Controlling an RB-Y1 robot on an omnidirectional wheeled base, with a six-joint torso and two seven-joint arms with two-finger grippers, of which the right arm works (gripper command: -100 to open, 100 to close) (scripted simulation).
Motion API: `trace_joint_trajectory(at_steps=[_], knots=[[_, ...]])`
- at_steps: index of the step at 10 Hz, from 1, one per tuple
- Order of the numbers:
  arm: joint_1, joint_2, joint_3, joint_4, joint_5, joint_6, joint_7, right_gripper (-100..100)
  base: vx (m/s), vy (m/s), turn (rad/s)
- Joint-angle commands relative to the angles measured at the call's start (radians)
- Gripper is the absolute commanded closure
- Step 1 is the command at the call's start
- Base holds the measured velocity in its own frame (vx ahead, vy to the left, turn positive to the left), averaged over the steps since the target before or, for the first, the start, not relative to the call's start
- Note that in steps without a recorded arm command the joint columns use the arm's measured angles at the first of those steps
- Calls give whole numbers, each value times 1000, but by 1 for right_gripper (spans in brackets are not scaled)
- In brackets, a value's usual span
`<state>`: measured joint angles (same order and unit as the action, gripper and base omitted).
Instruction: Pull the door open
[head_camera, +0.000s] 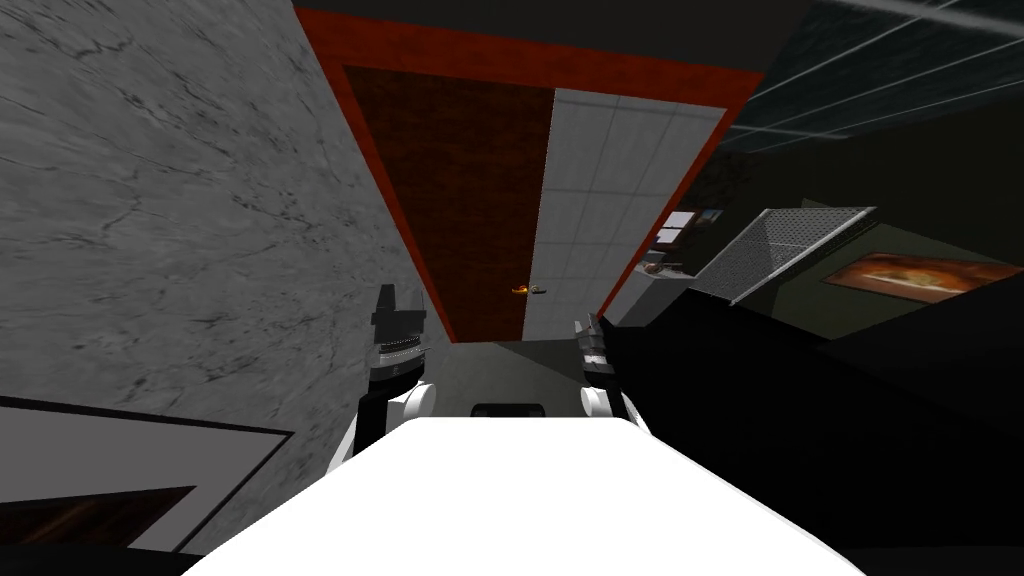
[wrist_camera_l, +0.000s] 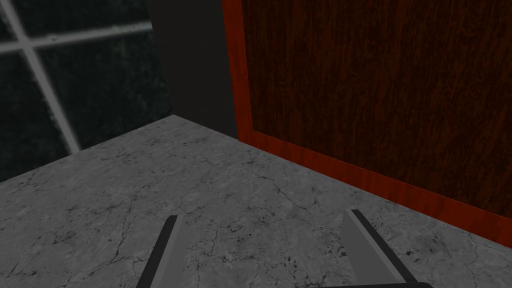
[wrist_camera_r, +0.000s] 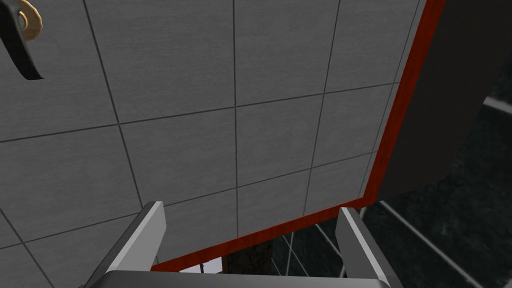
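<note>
Facing me straight ahead, the door (head_camera: 450, 200) showed as a dark brown wood-grain panel set in a red frame (head_camera: 520, 55), taking up the left half of the opening. The right half was a light grey tiled surface (head_camera: 620, 180), and I could not tell whether that belonged to the door or lay beyond it. The handle (head_camera: 528, 289), a black lever on a brass-coloured rose, sat at the seam between the brown and the grey, between my two arms and farther off than both. The right gripper (head_camera: 592, 330) was raised near the right side of the frame, its fingers (wrist_camera_r: 147, 235) spread wide with nothing between them. It pointed at the grey tiles with the lever off to its left, well apart from the tips. The left gripper (head_camera: 395, 305) hung by the grey marbled wall (head_camera: 150, 220) on the left, near the frame's left post, its fingers (wrist_camera_l: 162, 250) likewise wide apart and empty. Off to the right lay a grey mesh panel (head_camera: 790, 250) and a framed picture (head_camera: 915, 275) in orange tones on a dark wall, and past the frame's far right corner ran a dark surface (head_camera: 880, 70) crossed by pale grid lines
</note>
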<state>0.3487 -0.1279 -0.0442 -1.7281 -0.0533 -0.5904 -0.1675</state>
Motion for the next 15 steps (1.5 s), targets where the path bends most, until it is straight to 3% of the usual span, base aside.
trace_joint_trajectory(at_steps=[1, 5, 6, 15], knots=[[-7, -7, -1, 47, -1, -16, -3, -100, 72, 12, 80], [-37, -27, -6, 169, -4, -49, -10, -100, 101, 11, 70], [-37, -27, -6, 172, -4, -49, -10, -100, 66, 8, 25], [-103, -69, -16, 446, -11, -121, -26, -100, 98, 7, 68]])
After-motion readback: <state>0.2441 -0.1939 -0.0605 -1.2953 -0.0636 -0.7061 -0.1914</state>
